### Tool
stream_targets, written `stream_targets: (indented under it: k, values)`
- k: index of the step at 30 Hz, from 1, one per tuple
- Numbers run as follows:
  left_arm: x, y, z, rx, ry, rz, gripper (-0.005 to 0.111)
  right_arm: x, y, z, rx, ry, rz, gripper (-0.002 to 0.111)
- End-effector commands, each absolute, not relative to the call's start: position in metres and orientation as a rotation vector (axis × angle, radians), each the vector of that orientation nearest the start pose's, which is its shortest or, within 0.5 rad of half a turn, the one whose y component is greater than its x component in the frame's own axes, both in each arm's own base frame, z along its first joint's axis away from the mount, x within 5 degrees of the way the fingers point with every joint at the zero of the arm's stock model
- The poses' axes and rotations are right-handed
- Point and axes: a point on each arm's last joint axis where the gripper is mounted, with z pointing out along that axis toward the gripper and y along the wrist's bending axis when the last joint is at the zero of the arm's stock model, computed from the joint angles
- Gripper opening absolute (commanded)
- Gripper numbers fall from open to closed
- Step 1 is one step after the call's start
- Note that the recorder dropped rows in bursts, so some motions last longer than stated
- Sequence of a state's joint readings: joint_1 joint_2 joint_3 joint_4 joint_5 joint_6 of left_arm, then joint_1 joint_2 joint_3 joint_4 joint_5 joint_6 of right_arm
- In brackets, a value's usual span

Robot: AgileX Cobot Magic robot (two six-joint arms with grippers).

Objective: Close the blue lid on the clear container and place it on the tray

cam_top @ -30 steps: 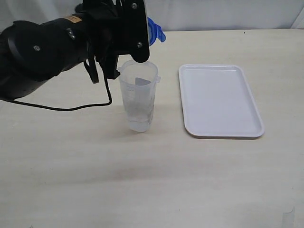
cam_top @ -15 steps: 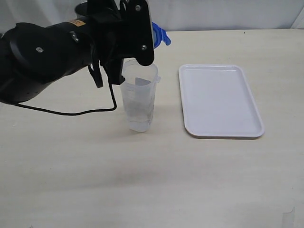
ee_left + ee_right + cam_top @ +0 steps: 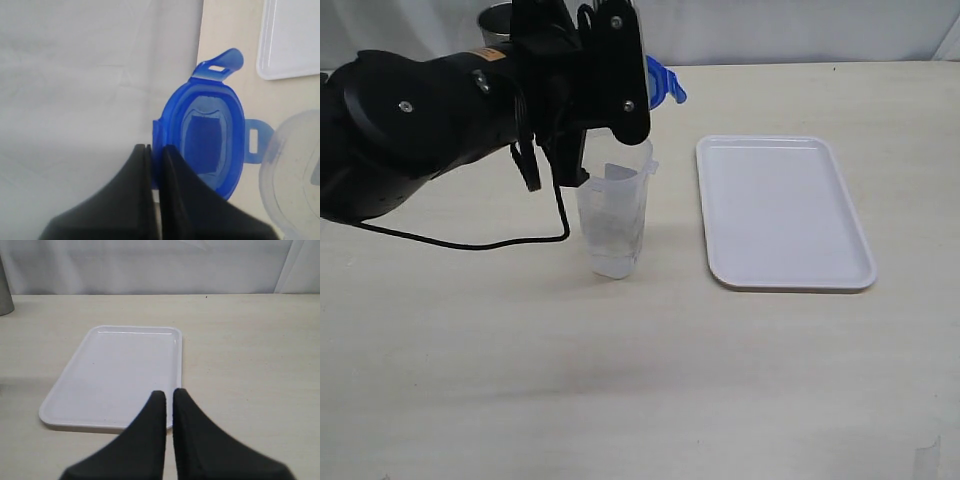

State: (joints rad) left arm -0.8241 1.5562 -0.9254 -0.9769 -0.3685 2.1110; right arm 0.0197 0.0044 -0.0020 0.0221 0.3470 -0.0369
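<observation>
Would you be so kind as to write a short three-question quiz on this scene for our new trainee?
1. Fill in: in the exterior view, the tray lies to the ___ of the clear container.
2. True or false: the blue lid is already snapped onto the container.
3. What holds the lid? A. the left fingers, pinching its rim; B. the tray; C. the container's mouth.
Key: 1 right; 2 false; 3 A.
</observation>
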Motion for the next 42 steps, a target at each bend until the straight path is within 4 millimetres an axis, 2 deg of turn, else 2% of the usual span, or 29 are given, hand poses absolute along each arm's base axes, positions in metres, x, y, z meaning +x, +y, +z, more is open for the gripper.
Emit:
stream_targets:
  k: [1, 8, 14, 22, 30, 39, 42]
  values:
    - [0.25, -0.233, 0.267, 1.502, 1.211, 0.504, 0.0, 0.053, 0.001, 0.182, -0.037, 1.828, -0.003, 0.005]
    - [0.251, -0.232, 0.268, 1.507, 1.198, 0.526, 0.0, 0.053, 0.001, 0.182, -0.037, 1.828, -0.003, 0.005]
    - [0.255, -0.227, 0.274, 1.425, 1.203, 0.618, 0.0, 0.053, 0.001, 0.182, -0.037, 1.828, -0.003, 0.005]
    - [0.255, -0.227, 0.273, 1.429, 1.212, 0.605, 0.0, 0.053, 0.001, 0.182, -0.037, 1.828, -0.003, 0.005]
    - [0.258, -0.222, 0.275, 1.357, 1.268, 0.631, 0.0, 0.053, 0.001, 0.182, -0.037, 1.828, -0.003, 0.005]
    - [0.25, -0.214, 0.255, 1.407, 1.312, 0.632, 0.0, 0.053, 0.001, 0.182, -0.037, 1.828, -0.003, 0.005]
    - [0.25, -0.214, 0.254, 1.412, 1.311, 0.632, 0.0, 0.053, 0.001, 0.182, -0.037, 1.828, -0.003, 0.005]
